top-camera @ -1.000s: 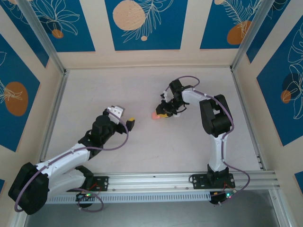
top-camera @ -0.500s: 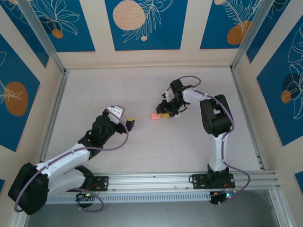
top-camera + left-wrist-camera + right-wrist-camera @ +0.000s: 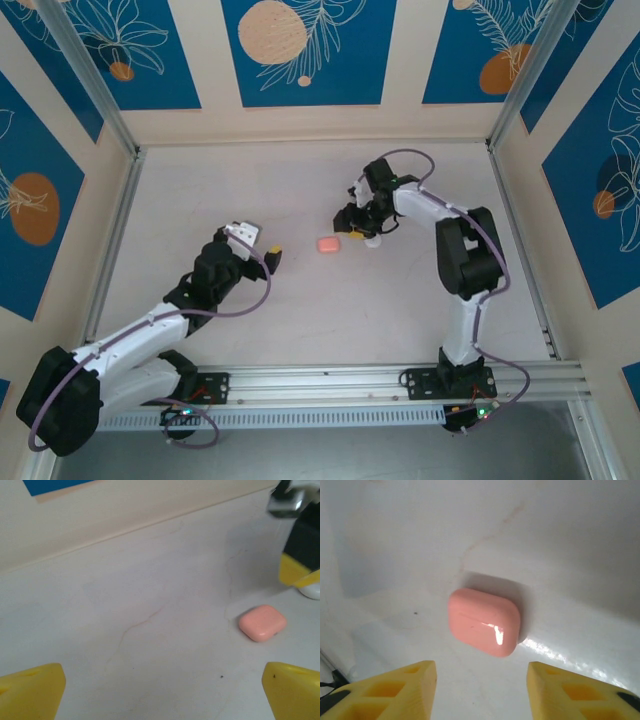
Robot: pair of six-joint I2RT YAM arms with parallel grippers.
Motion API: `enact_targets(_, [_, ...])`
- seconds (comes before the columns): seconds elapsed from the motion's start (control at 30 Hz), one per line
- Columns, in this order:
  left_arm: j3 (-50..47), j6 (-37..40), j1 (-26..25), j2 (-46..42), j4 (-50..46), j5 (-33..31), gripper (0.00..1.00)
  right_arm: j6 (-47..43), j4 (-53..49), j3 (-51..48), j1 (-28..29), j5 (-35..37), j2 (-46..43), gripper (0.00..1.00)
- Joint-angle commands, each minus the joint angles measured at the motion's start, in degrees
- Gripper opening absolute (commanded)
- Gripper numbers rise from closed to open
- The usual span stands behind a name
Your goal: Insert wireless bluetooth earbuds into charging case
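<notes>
The coral-pink charging case [image 3: 327,244] lies flat on the table with its lid closed. It sits just ahead of my right gripper [image 3: 481,690], whose yellow fingers [image 3: 395,687] are spread apart and clear of the case [image 3: 484,622]. From above, the right gripper [image 3: 352,228] is slightly behind and to the right of the case. My left gripper [image 3: 262,245] is to the case's left, wide open with nothing between its fingers [image 3: 35,690]. From the left wrist, the case [image 3: 262,622] shows at the right. The earbuds are hidden.
A small white round object [image 3: 372,241] sits on the table right beside the right gripper, also visible at the edge of the left wrist view [image 3: 310,590]. Cream and blue walls [image 3: 300,110] enclose the table.
My right gripper has opened and pulled back from the case, which now rests free on the table. The left arm has hardly moved.
</notes>
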Motion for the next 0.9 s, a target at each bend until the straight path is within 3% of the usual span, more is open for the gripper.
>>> enact_targets(0.0, [3.8, 1.6, 2.2, 0.6, -2.9, -3.6, 1.00, 0.2, 3.5, -3.4, -0.5, 5.6, -8.0, 0.60])
enact_targets(0.2, [6.1, -0.2, 11.0, 2.2, -4.8, -2.5, 1.00, -1.3, 12.4, -14.5, -2.3, 17.0, -19.9, 0.99])
enact_targets(0.4, [4.9, -0.4, 18.2, 3.6, -2.8, -3.2, 1.00, -3.7, 26.4, -29.8, -7.3, 23.9, -31.8, 0.99])
enact_targets(0.63, [0.0, -0.6, 23.2, 9.4, 8.6, -3.1, 1.00, -6.7, 46.5, -48.6, -16.6, 25.0, -44.4, 0.99])
enact_targets(0.87, [-6.0, 0.1, 26.3, 16.2, 25.4, -2.5, 1.00, -11.0, 58.6, -57.9, -21.9, 23.1, -46.5, 0.99])
